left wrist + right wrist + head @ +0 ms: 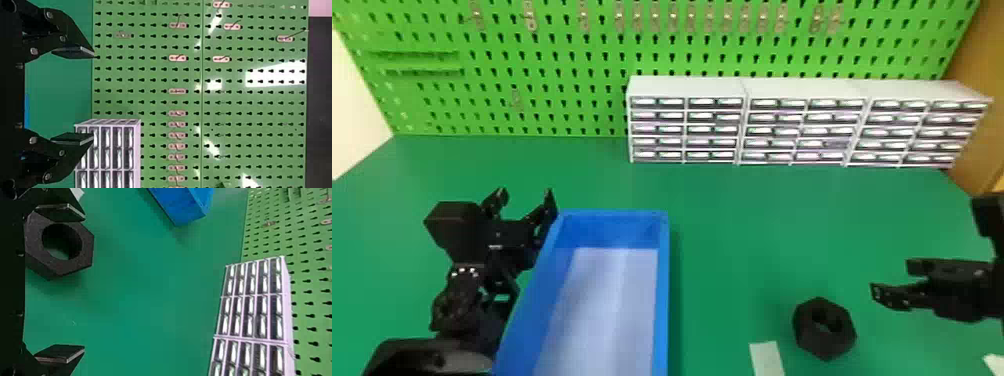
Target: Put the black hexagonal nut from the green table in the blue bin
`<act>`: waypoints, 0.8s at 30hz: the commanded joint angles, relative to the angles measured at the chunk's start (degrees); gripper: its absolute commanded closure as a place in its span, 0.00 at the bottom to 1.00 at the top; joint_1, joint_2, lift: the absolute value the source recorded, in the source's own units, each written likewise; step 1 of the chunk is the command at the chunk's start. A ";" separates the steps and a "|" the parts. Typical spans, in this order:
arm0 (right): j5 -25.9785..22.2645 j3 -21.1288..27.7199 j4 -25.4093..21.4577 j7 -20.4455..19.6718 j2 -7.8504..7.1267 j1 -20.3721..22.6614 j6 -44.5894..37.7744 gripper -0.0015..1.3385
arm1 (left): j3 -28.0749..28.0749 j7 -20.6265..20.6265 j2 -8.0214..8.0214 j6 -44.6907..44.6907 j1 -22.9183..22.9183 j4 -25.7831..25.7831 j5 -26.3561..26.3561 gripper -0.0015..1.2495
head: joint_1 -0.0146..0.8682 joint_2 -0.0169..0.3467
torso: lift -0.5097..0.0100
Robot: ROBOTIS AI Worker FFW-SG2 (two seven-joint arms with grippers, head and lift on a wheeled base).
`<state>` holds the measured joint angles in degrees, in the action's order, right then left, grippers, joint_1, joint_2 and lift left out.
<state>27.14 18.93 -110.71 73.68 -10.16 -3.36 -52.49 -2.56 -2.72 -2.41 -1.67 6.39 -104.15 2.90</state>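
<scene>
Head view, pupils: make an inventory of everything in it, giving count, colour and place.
Hexagonal nut: one, black, on table, right of bin
Bin: one, blue, on table
White pieces: two, one left of nut, one at right edge
Table: one, green, below everything
Drawer units: three, whitish, at table's back
Pegboard: one, green, behind
Clips: over ten, metallic, on pegboard
Left gripper: one, black, by bin's left side
Right gripper: one, black, right of nut
</scene>
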 commanded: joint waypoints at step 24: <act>15.92 -4.43 3.48 4.65 -1.26 -2.27 -4.11 0.09 | -0.87 0.52 0.03 0.88 0.38 0.00 0.26 0.40 | 0.76 0.20 | 0.80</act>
<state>41.97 14.77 -107.41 78.05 -11.40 -5.45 -56.58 -3.50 -2.19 -2.37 -0.81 6.77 -104.15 3.14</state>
